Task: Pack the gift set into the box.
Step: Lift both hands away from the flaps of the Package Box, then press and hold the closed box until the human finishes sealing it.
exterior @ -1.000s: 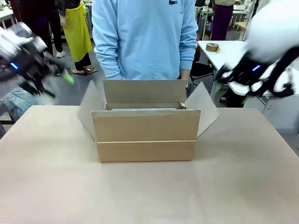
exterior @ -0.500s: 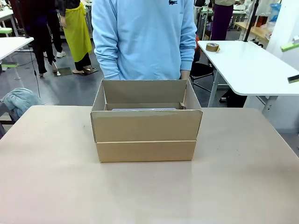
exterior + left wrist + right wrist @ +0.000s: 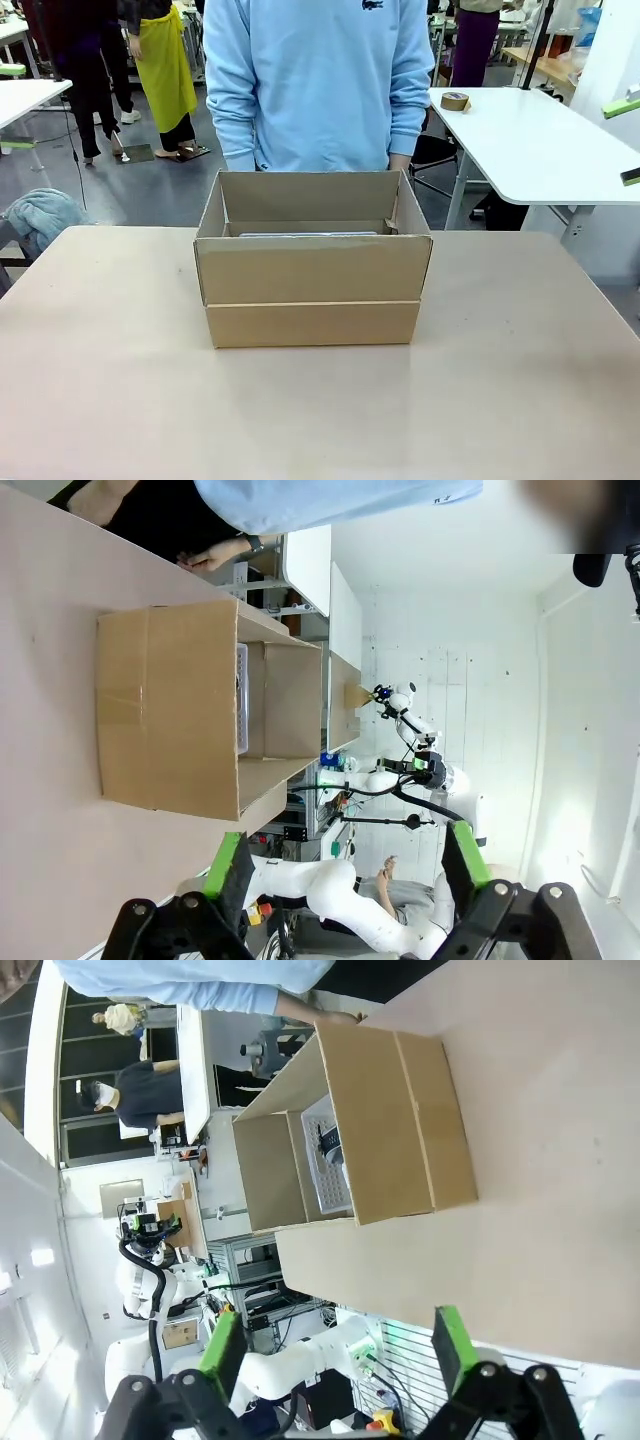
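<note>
Already the gift set (image 3: 322, 1172) lies inside the plain box (image 3: 312, 290).

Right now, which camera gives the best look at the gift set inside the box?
The right wrist view: it looks into the open box, so the gift set shows as a white pack with a dark part. The left wrist view gives a thin white edge; the front view, a pale sliver above the near wall.
</note>
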Controlling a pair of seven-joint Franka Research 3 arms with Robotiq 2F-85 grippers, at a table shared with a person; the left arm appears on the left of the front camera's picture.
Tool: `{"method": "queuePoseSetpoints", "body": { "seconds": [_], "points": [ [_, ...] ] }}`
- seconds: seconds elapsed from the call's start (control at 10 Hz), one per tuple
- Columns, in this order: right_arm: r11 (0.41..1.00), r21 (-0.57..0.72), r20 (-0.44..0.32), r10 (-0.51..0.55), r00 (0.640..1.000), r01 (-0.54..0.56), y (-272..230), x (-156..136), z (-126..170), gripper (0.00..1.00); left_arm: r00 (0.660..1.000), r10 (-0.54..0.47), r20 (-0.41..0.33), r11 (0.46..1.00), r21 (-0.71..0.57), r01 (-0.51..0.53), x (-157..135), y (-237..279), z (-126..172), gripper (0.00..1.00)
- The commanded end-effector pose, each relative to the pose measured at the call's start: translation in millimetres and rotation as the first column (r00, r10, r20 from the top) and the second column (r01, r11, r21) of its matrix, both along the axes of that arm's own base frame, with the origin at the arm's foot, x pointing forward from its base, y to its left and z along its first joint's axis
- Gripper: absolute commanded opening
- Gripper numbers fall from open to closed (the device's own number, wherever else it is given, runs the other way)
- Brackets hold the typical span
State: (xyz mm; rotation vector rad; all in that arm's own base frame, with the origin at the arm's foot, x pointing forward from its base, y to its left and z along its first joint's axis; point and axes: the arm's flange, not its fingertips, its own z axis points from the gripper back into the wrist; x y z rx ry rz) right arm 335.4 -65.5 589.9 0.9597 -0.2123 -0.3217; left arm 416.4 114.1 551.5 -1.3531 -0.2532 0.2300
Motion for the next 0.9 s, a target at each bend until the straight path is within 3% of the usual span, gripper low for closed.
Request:
{"method": "queuePoseSetpoints", "body": {
  "seconds": [0.0,0.8],
  "points": [
    [1.0,0.022,0.031,0.019,0.999,-0.02,-0.5,2.9,1.2,1.0,1.0,-0.009,0.02,1.0,-0.011,0.01,-0.3,-1.0,1.2,1.0],
    [1.0,0.022,0.031,0.019,0.999,-0.02,-0.5,2.9,1.2,1.0,1.0,-0.009,0.02,1.0,-0.011,0.01,-0.3,-1.0,1.2,1.0]
  ]
}}
